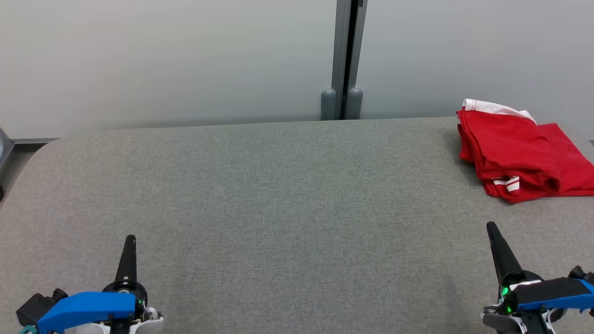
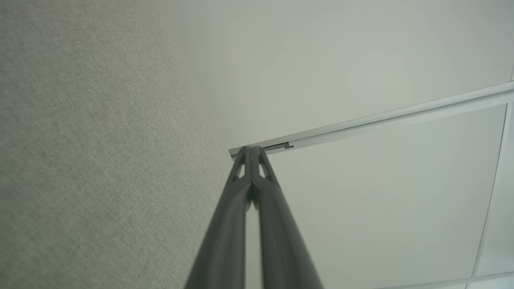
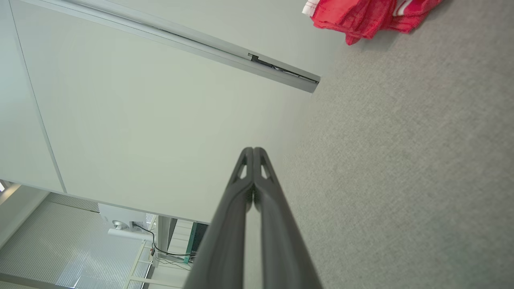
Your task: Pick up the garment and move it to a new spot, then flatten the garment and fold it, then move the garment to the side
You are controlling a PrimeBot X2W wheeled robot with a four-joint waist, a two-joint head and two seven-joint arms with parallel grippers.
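Right end effector (image 1: 492, 228) closed, folded garment (image 1: 519, 150) well beyond.

Garment (image 1: 519, 148) lies on table's (image 1: 278, 208) far right.

**3 cameras, 1 grey worktop**

The head camera looks forward and down from above the near edge. It takes in the worktop (image 1: 278, 195) as far as the pale partition wall (image 1: 162, 60), with the left hand (image 1: 130, 239) and right hand (image 1: 490, 227) at its lower corners. Each wrist camera sits low, close behind its own fingers, rolled sideways and aimed at that wall. All 3 views share worktop and wall. The red garment (image 1: 510, 148) appears in 2: head and right wrist.
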